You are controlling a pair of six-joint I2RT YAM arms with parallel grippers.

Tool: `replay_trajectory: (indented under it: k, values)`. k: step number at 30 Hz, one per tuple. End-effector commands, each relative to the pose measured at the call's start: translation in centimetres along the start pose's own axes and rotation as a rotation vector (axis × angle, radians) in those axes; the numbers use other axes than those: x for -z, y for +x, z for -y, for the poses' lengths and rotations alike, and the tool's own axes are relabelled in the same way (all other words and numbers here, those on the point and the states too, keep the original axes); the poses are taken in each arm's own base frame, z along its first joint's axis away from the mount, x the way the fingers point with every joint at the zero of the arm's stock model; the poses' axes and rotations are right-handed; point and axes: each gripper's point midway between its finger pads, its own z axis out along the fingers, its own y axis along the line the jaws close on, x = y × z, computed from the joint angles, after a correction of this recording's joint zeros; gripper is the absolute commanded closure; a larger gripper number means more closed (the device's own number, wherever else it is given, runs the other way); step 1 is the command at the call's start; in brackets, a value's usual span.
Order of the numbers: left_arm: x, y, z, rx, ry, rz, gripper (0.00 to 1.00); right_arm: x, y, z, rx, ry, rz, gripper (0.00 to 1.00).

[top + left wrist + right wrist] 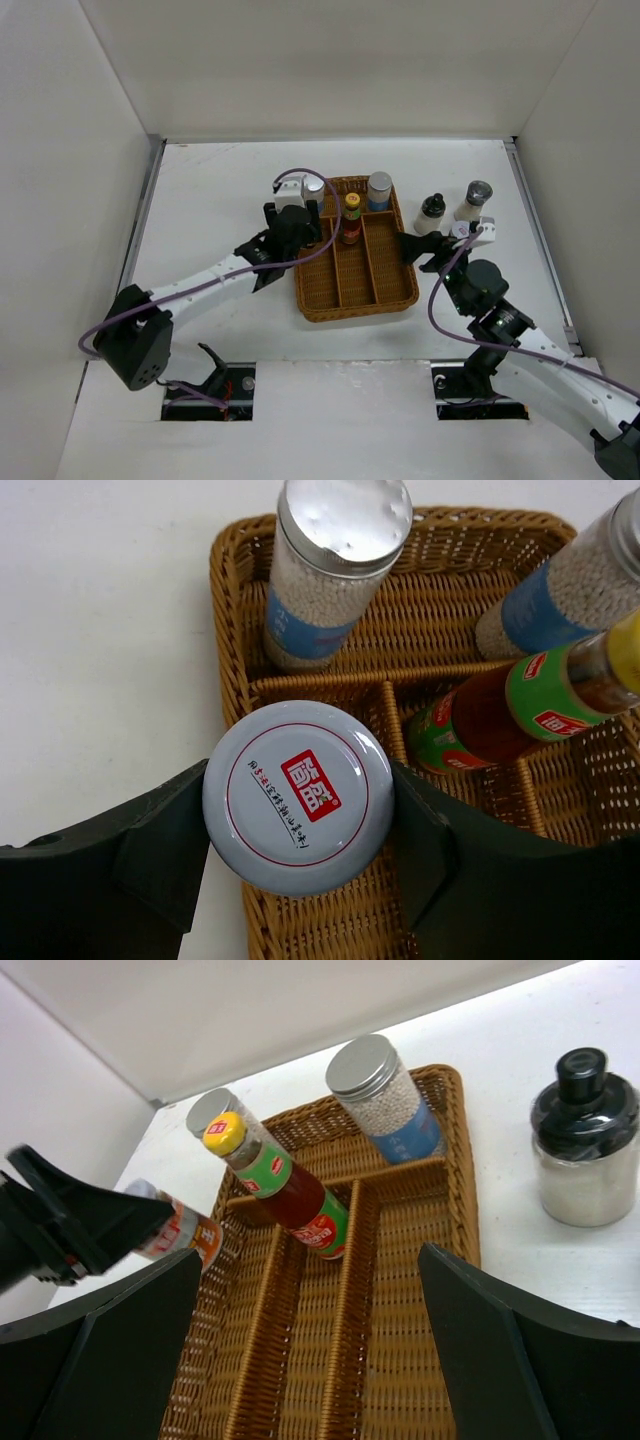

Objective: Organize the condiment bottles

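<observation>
My left gripper (291, 203) is shut on a jar with a white red-marked lid (298, 795), held over the left rim of the wicker tray (330, 296); the jar also shows in the right wrist view. In the tray stand a silver-capped, blue-banded bottle (325, 575), a second one (379, 190) and the yellow-capped sauce bottle (351, 218). My right gripper (310, 1360) is open and empty above the tray's right side (412, 248). A black-capped jar (585, 1140) and a grey-capped jar (474, 200) stand on the table to the tray's right.
A white lid (460, 229) shows beside my right wrist, partly hidden. The tray's three long front compartments (390, 1310) hold nothing but the sauce bottle. White walls close in the table on the left, the back and the right.
</observation>
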Motion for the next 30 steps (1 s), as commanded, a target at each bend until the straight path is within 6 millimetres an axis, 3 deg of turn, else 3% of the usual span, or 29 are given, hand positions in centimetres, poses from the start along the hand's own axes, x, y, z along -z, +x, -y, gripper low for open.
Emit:
replay_trajectory:
  k: [1,6,9,13,18,22,25,30]
  values:
    - [-0.1,-5.9,3.6,0.114,0.126,0.173,0.73,0.2,-1.2,0.9,-0.015,0.054,0.049,0.04]
    - [-1.9,-3.9,3.9,0.110,0.128,0.143,0.73,0.4,-1.1,2.2,-0.006,0.114,0.056,0.04]
    - [-2.7,-2.6,4.6,0.088,0.132,0.122,0.73,0.3,-0.9,2.3,-0.002,0.121,0.052,0.04]
    - [-4.2,-0.8,4.2,0.061,0.087,0.092,0.72,0.3,-0.9,2.4,0.004,0.123,0.051,0.03]
    - [-4.8,0.3,3.0,0.044,0.007,0.095,0.56,0.5,-1.2,3.1,0.005,0.149,0.057,0.02]
    - [-4.0,0.1,3.5,0.060,0.029,0.110,0.31,0.3,-1.2,4.0,0.019,0.198,0.043,0.01]
    - [-2.6,-0.8,3.8,0.095,0.066,0.147,0.19,0.4,-1.7,5.0,0.036,0.253,0.043,0.00]
    - [2.8,-3.4,4.1,0.201,0.195,0.266,0.07,1.4,-3.5,8.8,0.068,0.437,0.067,0.00]
